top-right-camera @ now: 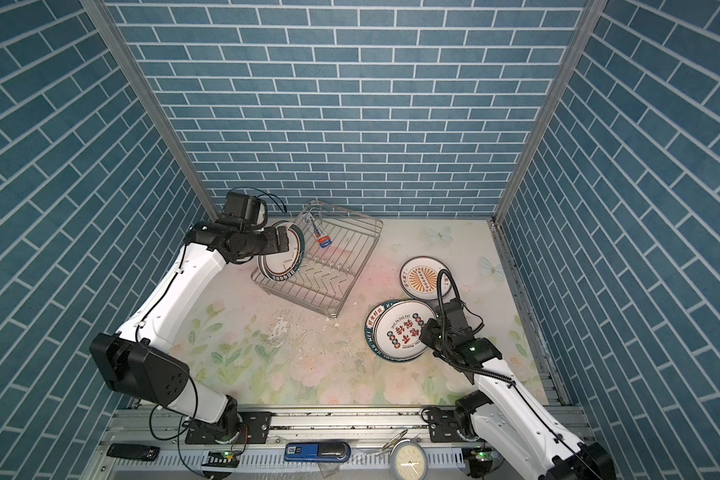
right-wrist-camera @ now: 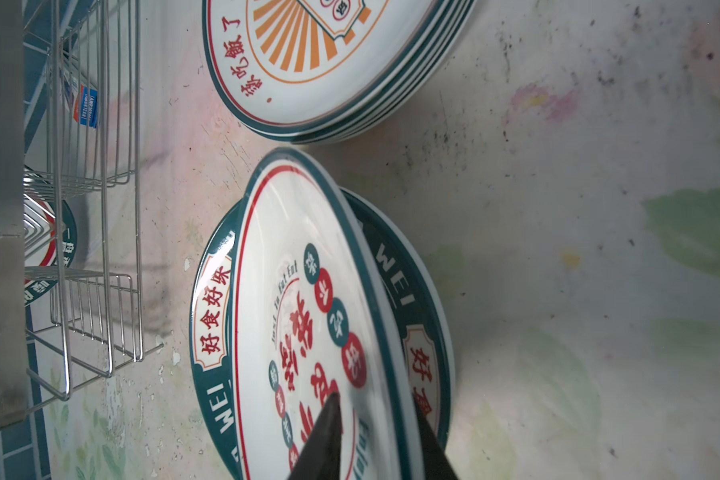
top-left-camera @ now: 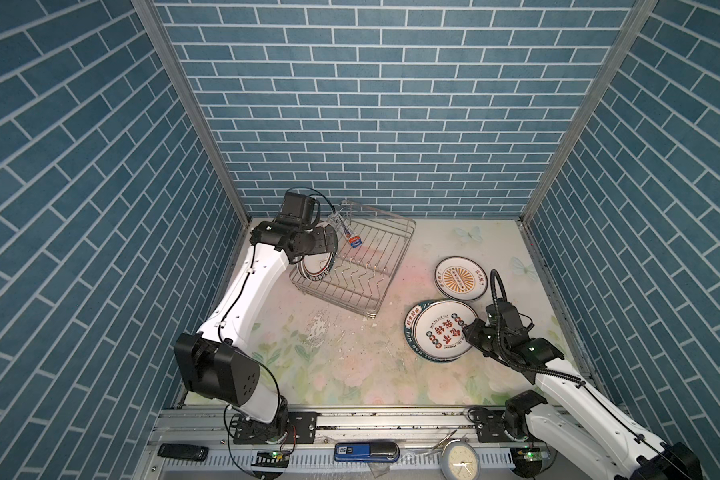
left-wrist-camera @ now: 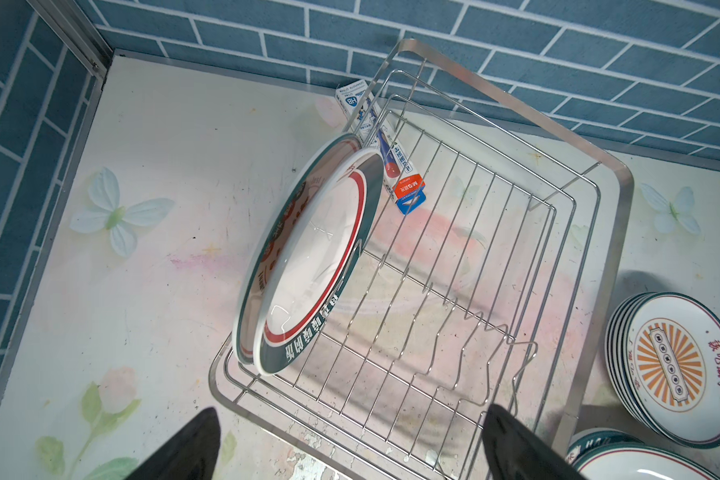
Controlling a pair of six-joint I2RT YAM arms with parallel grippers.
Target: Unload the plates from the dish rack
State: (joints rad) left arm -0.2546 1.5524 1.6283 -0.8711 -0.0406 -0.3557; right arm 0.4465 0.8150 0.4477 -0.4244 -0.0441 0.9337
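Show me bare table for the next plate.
Widest free: floral mat in front of the dish rack, left of the red-character plate stack. Smaller: behind the sunburst plate stack, by the back wall. Crowded: around both stacks and the right end effector.

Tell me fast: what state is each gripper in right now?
Left gripper: open, holding nothing.
Right gripper: jaws astride the rim of the top plate; whether it grips cannot be told.

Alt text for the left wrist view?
Two plates stand on edge at one end of a wire dish rack, a small box beside them. Open end effector in foreground; more plates stacked outside the rack.
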